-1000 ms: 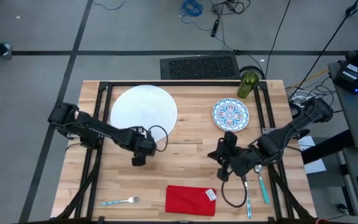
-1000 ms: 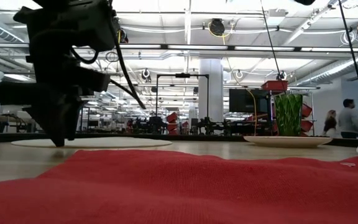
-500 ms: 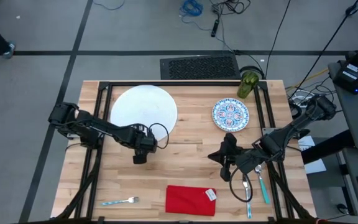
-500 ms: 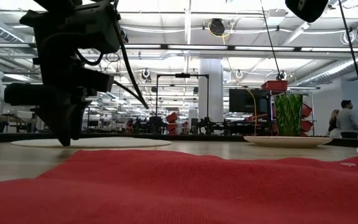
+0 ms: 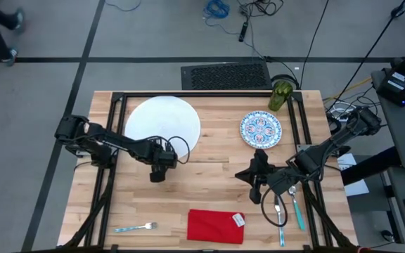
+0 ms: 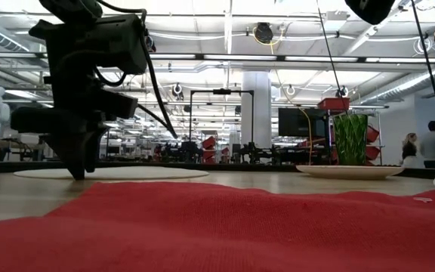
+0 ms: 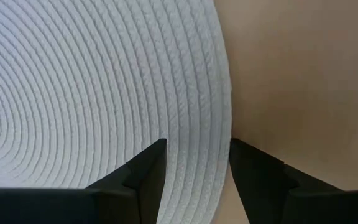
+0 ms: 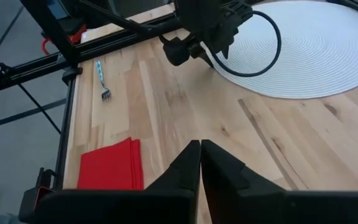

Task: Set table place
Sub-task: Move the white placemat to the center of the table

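Observation:
A big white round piece point(image 5: 162, 123), flat and ribbed in rings like a woven mat point(image 7: 73, 81), lies at the table's far left. My left gripper point(image 5: 158, 169) points down over its near rim, open, with one finger over the white piece and one over bare wood point(image 7: 197, 143). My right gripper point(image 5: 254, 179) is shut and empty point(image 8: 201, 144), high over the wood right of centre. The blue-patterned plate point(image 5: 261, 129) and green cup point(image 5: 281, 95) stand far right. The red napkin point(image 5: 215, 226), fork point(image 5: 136, 227), knife point(image 5: 280, 214) and teal spoon point(image 5: 297, 211) lie along the near edge. My left gripper stands open astride the white piece's near rim point(image 7: 219, 124), coming from above. Its tips point(image 6: 74, 172) reach down to about the piece's level. I cannot tell whether they touch it.
The black frame rails point(image 5: 107, 176) run along the table's left and right sides. A cable loop point(image 5: 269, 211) hangs from my right arm above the knife. Bare wood point(image 5: 209, 176) lies between the two grippers. People move in the room behind the table.
My left gripper has edged toward the table's far edge, onto the white piece's near rim, staying open. My right gripper has turned a little in place, still shut.

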Robot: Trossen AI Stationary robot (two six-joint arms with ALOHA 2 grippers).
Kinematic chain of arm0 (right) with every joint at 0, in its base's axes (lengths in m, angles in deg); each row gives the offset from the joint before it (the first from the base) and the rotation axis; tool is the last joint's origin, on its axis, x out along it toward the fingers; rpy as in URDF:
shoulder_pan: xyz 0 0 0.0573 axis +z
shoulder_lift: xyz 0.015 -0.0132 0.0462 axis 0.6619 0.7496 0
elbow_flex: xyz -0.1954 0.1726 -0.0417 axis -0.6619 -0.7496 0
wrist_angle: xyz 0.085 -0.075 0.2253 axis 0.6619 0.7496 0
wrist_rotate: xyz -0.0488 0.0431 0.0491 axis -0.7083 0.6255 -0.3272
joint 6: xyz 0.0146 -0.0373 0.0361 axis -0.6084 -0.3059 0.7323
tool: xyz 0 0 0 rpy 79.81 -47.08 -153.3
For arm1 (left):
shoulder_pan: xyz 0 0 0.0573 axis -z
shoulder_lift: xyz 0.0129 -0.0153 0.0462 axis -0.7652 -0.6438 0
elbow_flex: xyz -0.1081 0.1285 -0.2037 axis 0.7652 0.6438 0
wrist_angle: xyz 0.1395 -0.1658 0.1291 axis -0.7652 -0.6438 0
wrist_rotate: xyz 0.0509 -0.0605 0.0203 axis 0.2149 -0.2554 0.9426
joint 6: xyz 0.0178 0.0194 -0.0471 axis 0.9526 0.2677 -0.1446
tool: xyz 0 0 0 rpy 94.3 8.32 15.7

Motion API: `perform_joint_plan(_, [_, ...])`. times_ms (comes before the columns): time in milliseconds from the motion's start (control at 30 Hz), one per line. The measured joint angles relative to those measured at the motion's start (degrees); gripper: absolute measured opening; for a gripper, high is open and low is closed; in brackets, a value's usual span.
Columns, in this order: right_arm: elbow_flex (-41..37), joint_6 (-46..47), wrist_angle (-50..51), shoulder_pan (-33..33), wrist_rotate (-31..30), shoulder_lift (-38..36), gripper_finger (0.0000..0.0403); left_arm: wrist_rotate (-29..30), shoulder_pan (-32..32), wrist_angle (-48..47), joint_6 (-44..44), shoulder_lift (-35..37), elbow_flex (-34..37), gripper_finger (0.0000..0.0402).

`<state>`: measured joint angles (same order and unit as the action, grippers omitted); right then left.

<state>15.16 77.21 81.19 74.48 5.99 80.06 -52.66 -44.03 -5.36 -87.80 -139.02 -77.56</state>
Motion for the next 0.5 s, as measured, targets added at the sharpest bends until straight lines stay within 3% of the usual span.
perform_joint_plan(300, [0.0,0.14,-0.47,0.0,0.02,0.02,0.0,9.36,0.08,-0.79,-0.04,-0.04,0.15,0.016])
perform_joint_plan(500, [0.0,0.59,-0.47,0.0,0.04,0.04,0.0,9.85,0.08,-0.55,-0.44,-0.04,0.15,0.016])
